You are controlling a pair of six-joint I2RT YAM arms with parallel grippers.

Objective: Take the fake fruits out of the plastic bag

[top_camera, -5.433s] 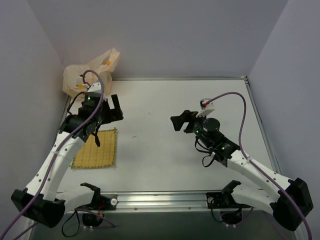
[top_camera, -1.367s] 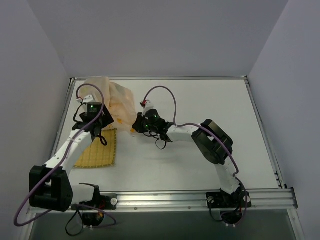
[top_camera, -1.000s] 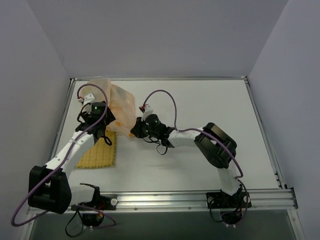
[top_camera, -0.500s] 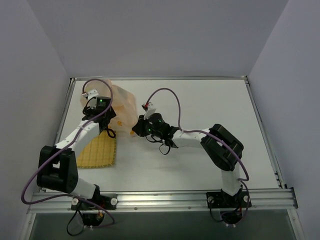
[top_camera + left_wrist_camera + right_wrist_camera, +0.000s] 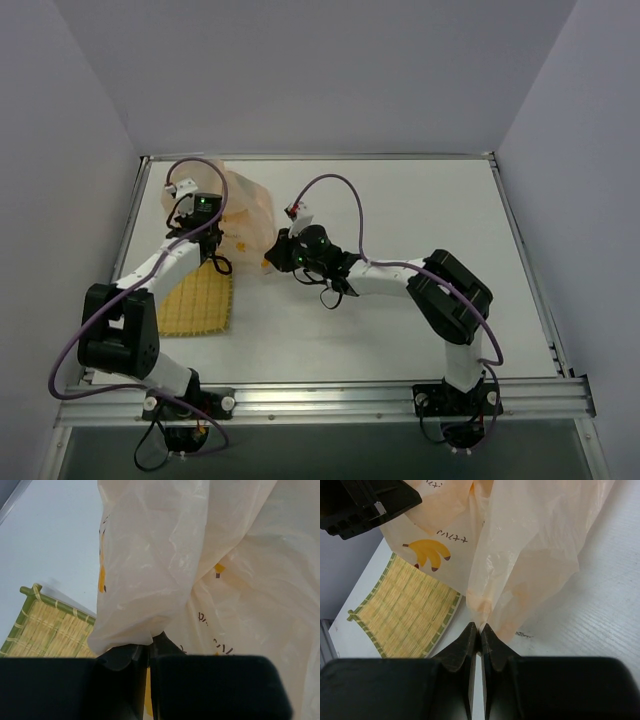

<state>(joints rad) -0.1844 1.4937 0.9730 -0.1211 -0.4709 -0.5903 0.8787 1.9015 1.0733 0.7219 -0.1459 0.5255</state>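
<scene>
Overhead view: the plastic bag [image 5: 247, 203] stands bunched in the upper left of the frame, on the white table [image 5: 420, 200]. It sits between the two wrists. The left gripper [image 5: 218, 236] meets the bag's left flank, and the right gripper [image 5: 268, 263] meets its lower right edge. A yellow woven mat [image 5: 195, 303] lies flat just below the bag, partly under the left arm.

Left wrist view: the left gripper [image 5: 148, 650] is at the bottom centre of the frame. Its jaws are pressed together on a gathered fold of the plastic bag [image 5: 200, 555], which fills the frame above. A corner of the mat [image 5: 45, 630] shows at lower left.

Right wrist view: the right gripper [image 5: 479, 630] is at bottom centre, its jaws closed on a pinched tip of the plastic bag [image 5: 535, 540]. From that tip the film fans upward and to the right. A printed banana mark [image 5: 427, 550] faces the camera at upper left, and the mat [image 5: 405, 610] lies below it.

The fake fruits cannot be made out through the crinkled film in any view.
</scene>
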